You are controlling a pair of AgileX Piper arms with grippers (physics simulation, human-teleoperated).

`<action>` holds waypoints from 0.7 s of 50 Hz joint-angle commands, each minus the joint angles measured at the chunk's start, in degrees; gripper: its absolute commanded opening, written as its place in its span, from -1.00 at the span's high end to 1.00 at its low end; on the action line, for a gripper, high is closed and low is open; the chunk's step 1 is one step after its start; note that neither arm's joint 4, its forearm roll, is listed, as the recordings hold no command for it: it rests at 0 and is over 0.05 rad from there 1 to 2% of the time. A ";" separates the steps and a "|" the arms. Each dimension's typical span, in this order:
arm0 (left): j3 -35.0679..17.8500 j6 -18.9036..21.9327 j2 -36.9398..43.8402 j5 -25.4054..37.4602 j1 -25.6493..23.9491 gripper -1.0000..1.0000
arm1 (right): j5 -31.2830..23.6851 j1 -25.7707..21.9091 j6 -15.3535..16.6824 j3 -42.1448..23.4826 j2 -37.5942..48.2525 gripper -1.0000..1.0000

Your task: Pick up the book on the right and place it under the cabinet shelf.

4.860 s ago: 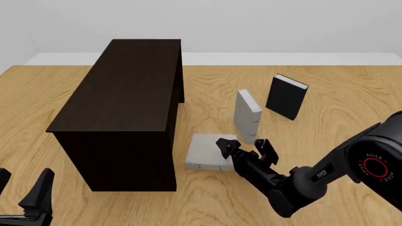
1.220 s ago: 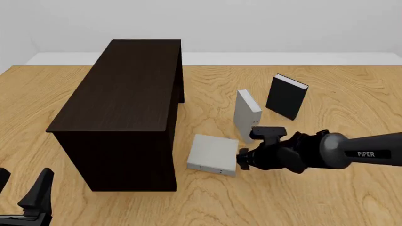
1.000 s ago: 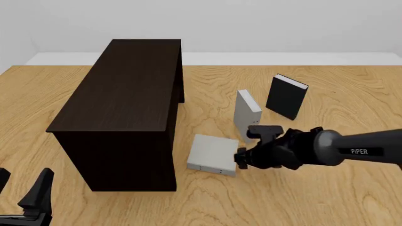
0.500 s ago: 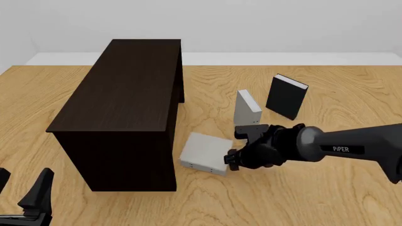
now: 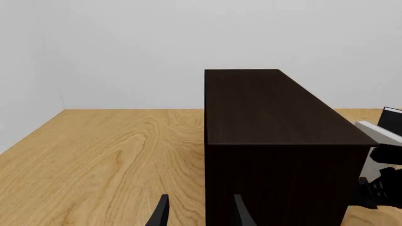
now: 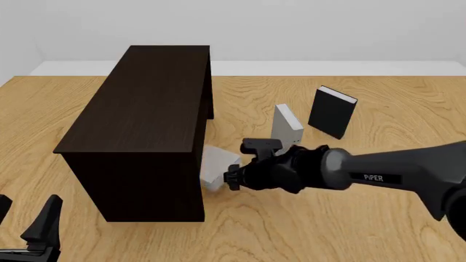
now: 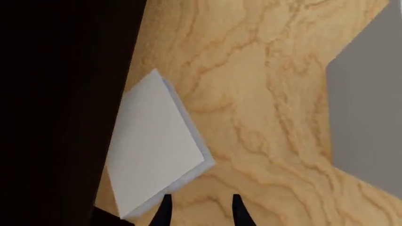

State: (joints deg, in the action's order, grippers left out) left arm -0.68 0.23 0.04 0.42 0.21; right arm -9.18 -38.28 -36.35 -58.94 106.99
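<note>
The left gripper (image 6: 29, 229) sits at the near left edge of the desk (image 6: 350, 229), its fingers (image 6: 49, 218) apart and holding nothing, pointed at the near end of the cabinet (image 6: 145, 109). The right arm (image 6: 393, 172) reaches in low from the right, and the right gripper (image 6: 231, 179) is just beside the near right edge of the book (image 6: 216, 166). In the right wrist view its two fingers (image 7: 163, 209) stand a little apart with bare wood between them, the book's corner lying just ahead of one tip; whether they touch it I cannot tell. The book lies flat on the desk, its left part hidden beneath the cabinet's right side, the rest poking out. Behind the gripper a second grey book (image 6: 286, 130) stands upright, and farther back and to the right a black book (image 6: 332, 112) stands upright too, apart from it. The cabinet runs long and dark from the near left toward the far wall.
</note>
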 commanded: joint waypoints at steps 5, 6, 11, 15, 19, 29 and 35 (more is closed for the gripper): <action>0.16 0.02 0.00 -0.15 -0.02 -1.00 | 7.38 -4.89 0.55 -4.77 3.31 -1.00; 0.16 0.01 0.00 -0.15 -0.01 -1.00 | 7.44 -5.04 0.49 -4.97 3.52 -1.00; 0.16 0.00 0.00 -0.16 -0.02 -1.00 | 7.74 -5.82 0.23 -5.79 4.48 -1.00; 0.16 0.00 0.00 -0.16 -0.02 -1.00 | 7.96 -6.12 0.09 -6.27 4.89 -1.00; 0.16 0.00 0.00 -0.17 -0.03 -1.00 | 7.91 -6.32 0.11 -6.82 5.45 -1.00; 0.16 0.00 0.00 -0.16 -0.02 -1.00 | 8.54 -6.47 -0.02 -6.29 5.16 -1.00; 0.16 0.01 0.00 -0.15 -0.02 -1.00 | 8.87 -5.83 0.30 -5.76 5.00 -1.00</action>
State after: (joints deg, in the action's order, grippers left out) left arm -0.68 0.23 0.04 0.42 0.21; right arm -6.43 -42.73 -33.54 -65.37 111.55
